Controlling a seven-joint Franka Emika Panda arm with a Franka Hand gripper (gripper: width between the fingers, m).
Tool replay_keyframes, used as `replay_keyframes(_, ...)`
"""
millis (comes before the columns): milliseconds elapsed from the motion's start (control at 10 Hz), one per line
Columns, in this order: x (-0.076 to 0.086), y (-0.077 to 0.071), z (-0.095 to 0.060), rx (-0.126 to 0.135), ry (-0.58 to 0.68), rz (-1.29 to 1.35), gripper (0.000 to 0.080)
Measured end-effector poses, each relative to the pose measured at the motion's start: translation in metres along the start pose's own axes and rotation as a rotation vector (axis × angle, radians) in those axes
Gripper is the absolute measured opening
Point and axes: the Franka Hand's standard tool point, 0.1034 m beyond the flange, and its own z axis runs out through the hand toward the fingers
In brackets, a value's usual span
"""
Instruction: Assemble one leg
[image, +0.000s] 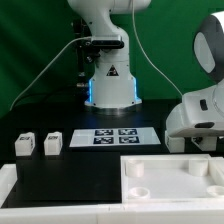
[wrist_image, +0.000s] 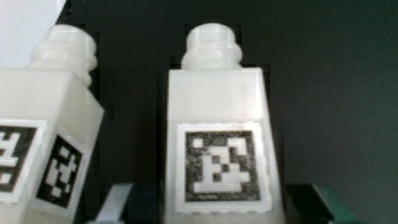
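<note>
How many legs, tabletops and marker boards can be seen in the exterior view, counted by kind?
legs: 4
tabletop: 1
marker board: 1
Total: 6

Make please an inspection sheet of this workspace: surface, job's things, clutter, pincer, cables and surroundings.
Surface: black table; the marker board lies flat in its middle; a white barrier runs along the front, at the exterior view's left.
Job's things: first leg and second leg lie at the exterior view's left. The wrist view shows a centre leg and a neighbour leg, lying flat, side by side, apart; they are another pair. The tabletop lies at the front right.
Clutter: nothing seen.
Pincer: pincer closed, one finger on each side of the centre leg, touching it.
Cables: cables hang beside the robot base.
Surroundings: green curtain behind.
</note>
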Motion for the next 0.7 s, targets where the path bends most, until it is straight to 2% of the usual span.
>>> replay_keyframes(300, 0.0, 0.0, 0.0, 0.0, 0.0, 0.0, 0.0291)
replay_keyframes(400, 0.002, 0.002, -0.004, -0.003, 0.012, -0.006, 0.0291)
replay_keyframes(700, -0.003, 0.019, -0.065, 0.023, 0.116, -0.02, 0.0294)
